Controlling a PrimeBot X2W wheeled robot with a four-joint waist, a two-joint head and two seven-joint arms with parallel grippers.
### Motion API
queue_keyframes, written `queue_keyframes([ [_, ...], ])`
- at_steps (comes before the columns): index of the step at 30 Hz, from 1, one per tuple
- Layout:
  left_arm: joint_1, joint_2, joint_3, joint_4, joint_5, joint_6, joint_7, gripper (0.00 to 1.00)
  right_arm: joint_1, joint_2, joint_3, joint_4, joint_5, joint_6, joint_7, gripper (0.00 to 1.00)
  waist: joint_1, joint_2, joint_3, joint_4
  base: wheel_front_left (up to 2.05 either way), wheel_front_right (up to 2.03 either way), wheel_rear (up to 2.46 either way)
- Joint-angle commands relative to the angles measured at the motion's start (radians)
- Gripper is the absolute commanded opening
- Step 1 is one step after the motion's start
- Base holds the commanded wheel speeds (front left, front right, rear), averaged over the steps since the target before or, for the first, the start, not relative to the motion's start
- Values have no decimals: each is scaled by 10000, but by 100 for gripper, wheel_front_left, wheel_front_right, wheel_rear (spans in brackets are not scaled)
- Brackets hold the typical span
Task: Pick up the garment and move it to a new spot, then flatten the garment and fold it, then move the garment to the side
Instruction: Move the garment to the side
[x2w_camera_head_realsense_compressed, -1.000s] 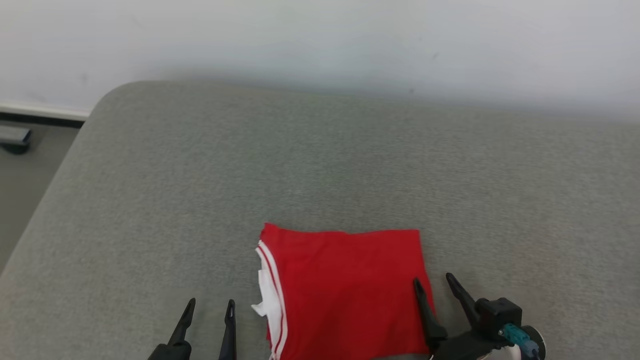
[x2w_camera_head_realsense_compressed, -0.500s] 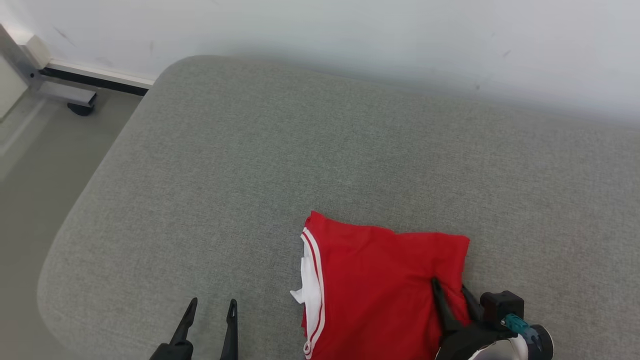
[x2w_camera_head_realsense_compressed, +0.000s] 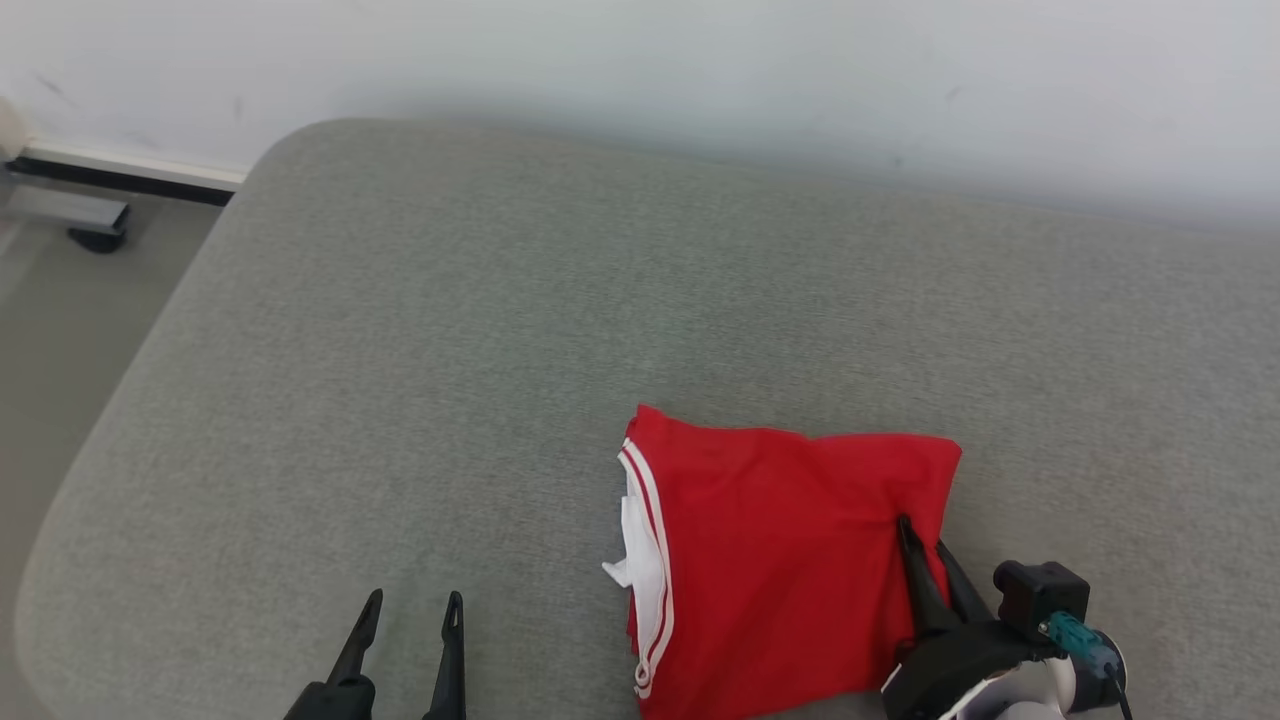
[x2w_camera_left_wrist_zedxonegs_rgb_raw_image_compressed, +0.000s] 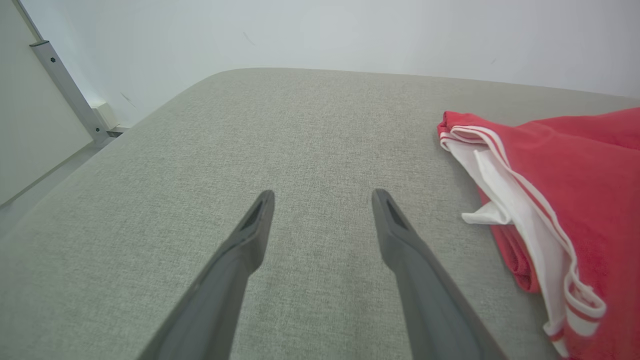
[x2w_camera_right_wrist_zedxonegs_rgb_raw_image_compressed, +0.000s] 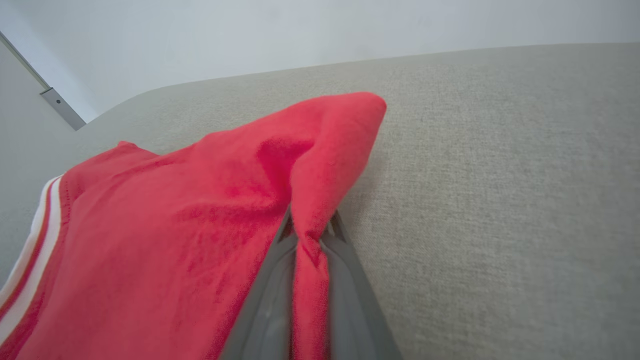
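A pale, lightly scuffed wall (x2w_camera_head_realsense_compressed: 640, 60) runs behind a broad grey upholstered cushion (x2w_camera_head_realsense_compressed: 400, 400) with a rounded corner at the far left. Beyond that corner lies a bare strip of floor (x2w_camera_head_realsense_compressed: 60, 330), where a metal frame foot (x2w_camera_head_realsense_compressed: 80, 220) rests beside a dark skirting line (x2w_camera_head_realsense_compressed: 120, 180). Nothing stands between the arms and the cloth. The red garment (x2w_camera_head_realsense_compressed: 780, 560) lies folded into a rough rectangle near the front edge of the cushion, right of centre. The right gripper (x2w_camera_head_realsense_compressed: 920, 533) is pinched tight on the garment's right-hand edge, with a narrow ridge of red cloth gathered and squeezed between its two dark fingers (x2w_camera_right_wrist_zedxonegs_rgb_raw_image_compressed: 340, 280). The corner beyond the fingers is lifted a little and peaks above the cushion. The left gripper (x2w_camera_head_realsense_compressed: 415, 596) hovers over bare cushion to the left of the garment, well apart from it. Its fingers are spread wide and hold nothing. The cushion is a tight, flecked woven fabric, flat and even. The garment looks like a soft, slightly fuzzy knit. Its left edge shows stacked layers with a white inner panel (x2w_camera_left_wrist_zedxonegs_rgb_raw_image_compressed: 505, 200), and thin white stripes follow the red hem. A small white flap sticks out toward the left gripper.
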Motion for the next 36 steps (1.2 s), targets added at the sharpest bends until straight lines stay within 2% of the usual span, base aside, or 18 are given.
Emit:
queue_keyframes([
  [1, -100, -4, 54, -19, 63, -21, -29, 100, 186, 3, -73, -119, 7, -28, -7, 0, -1, -1, -1, -407, 0, 0, 0],
  [8, -255, -4, 150, -27, 142, -109, -31, 100, 79, -2, -108, -342, 158, -28, -7, 0, -1, -1, 83, -1914, 0, 0, 0],
  [17, -443, -1, 299, 46, 358, -231, -31, 100, 7, 3, -6, -359, 340, -28, -7, 0, -1, -1, 44, -4294, 0, 0, 0],
  [18, -443, -1, 299, 46, 358, -231, -31, 100, 7, 3, -6, -359, 340, -28, -7, 0, -1, -1, 44, -4294, 0, 0, 0],
  [28, -483, 2, 453, 107, 430, -343, -29, 100, 94, 4, 269, -270, 615, -28, -10, 0, -1, -1, 8, -6635, 0, 0, 0],
  [36, -667, 7, 548, 179, 556, -463, -31, 100, 106, 9, 467, -235, 917, -28, -8, 0, -1, -1, 221, -8062, 0, 0, 0],
])
